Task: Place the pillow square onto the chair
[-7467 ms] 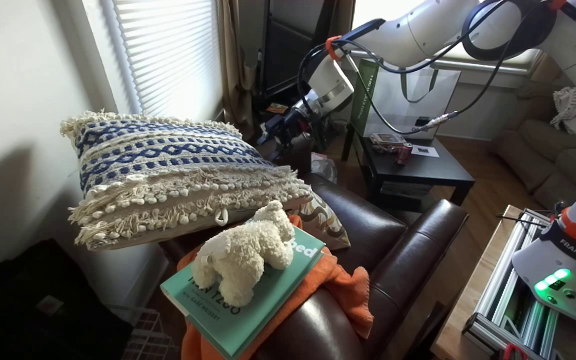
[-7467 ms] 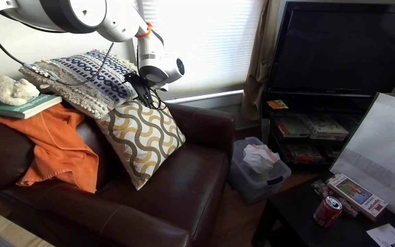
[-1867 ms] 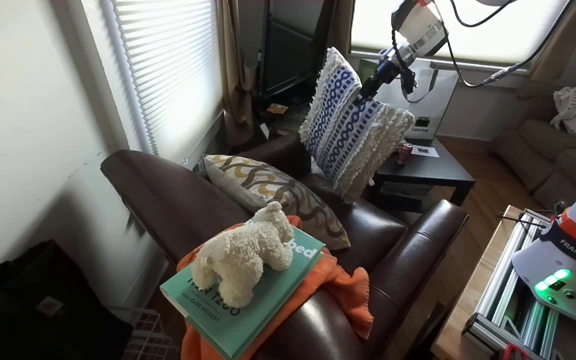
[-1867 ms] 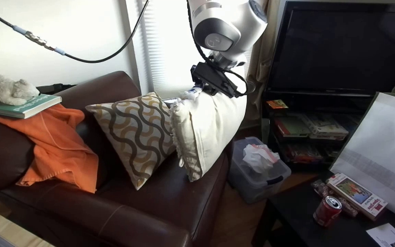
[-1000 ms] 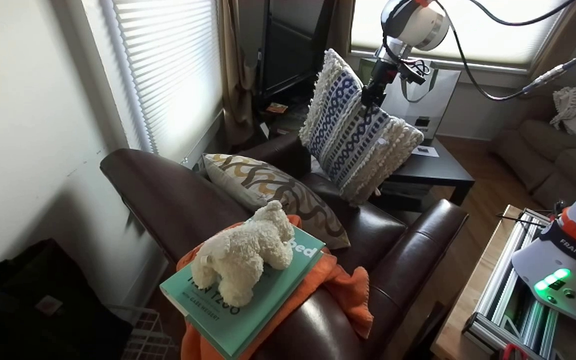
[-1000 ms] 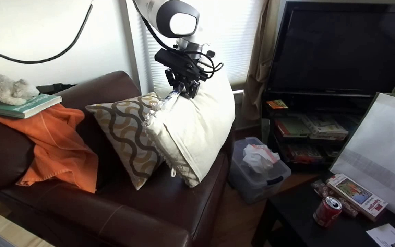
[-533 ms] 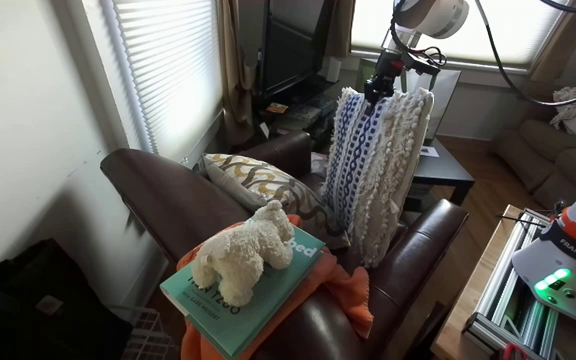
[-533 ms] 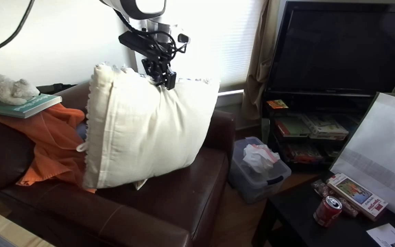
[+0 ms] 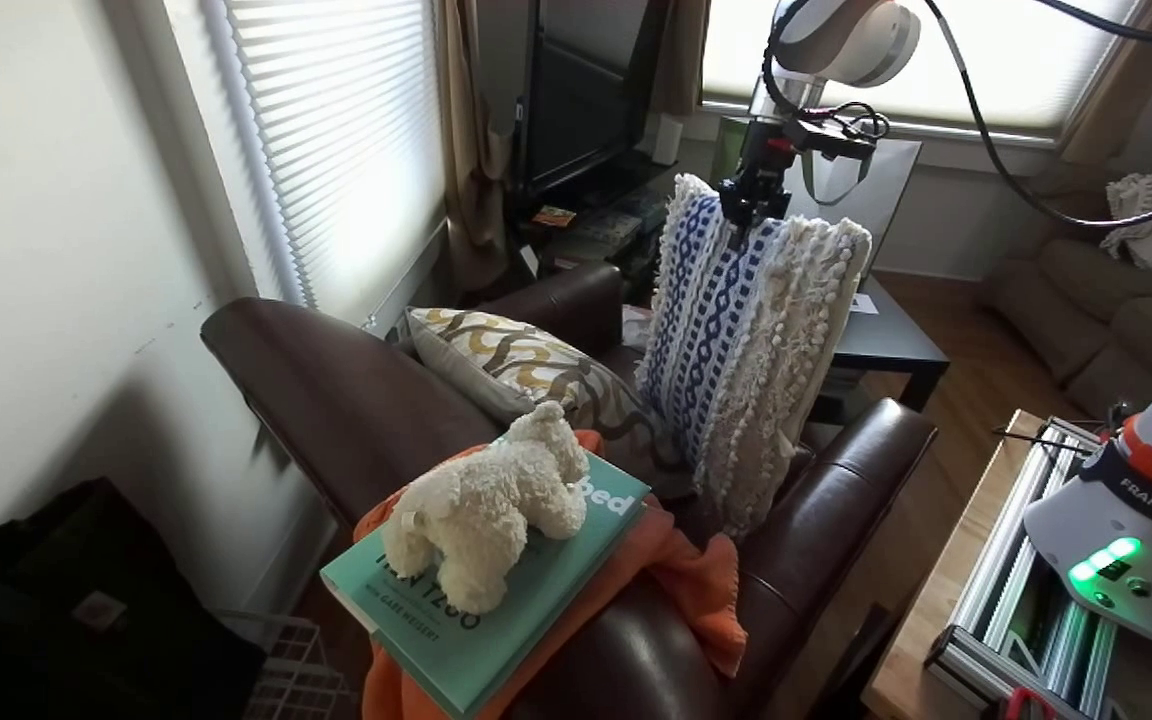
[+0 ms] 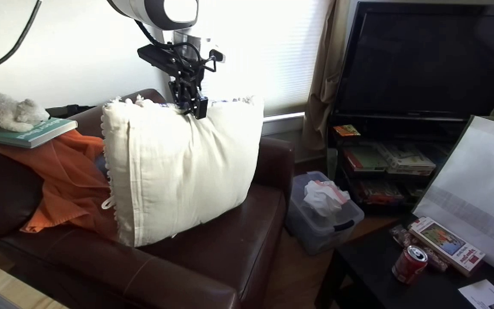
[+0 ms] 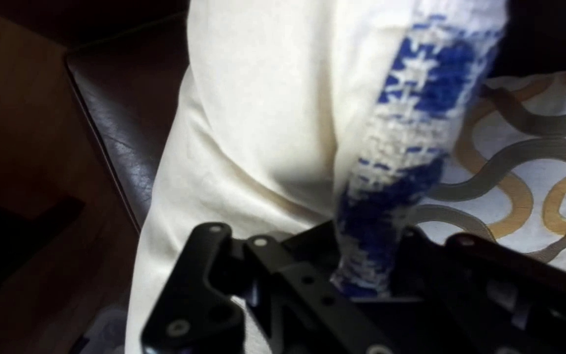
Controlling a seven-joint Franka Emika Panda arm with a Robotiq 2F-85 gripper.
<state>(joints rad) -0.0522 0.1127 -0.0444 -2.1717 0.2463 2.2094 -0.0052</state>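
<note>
Apparently, placing is our step: our pincer (image 10: pixel 192 110) grips the pillow (image 10: pixel 182 171) by its top edge, upright within the chair (image 10: pixel 227 244), seat contact unclear; next we should settle it, then release.

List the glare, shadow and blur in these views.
In an exterior view, the window blind is blown out nearly white; in an exterior view, a soft shadow darkens the wall near the chair; in the wrist view, the floor is dim and the pillow looks slightly blurred where pinched.
</note>
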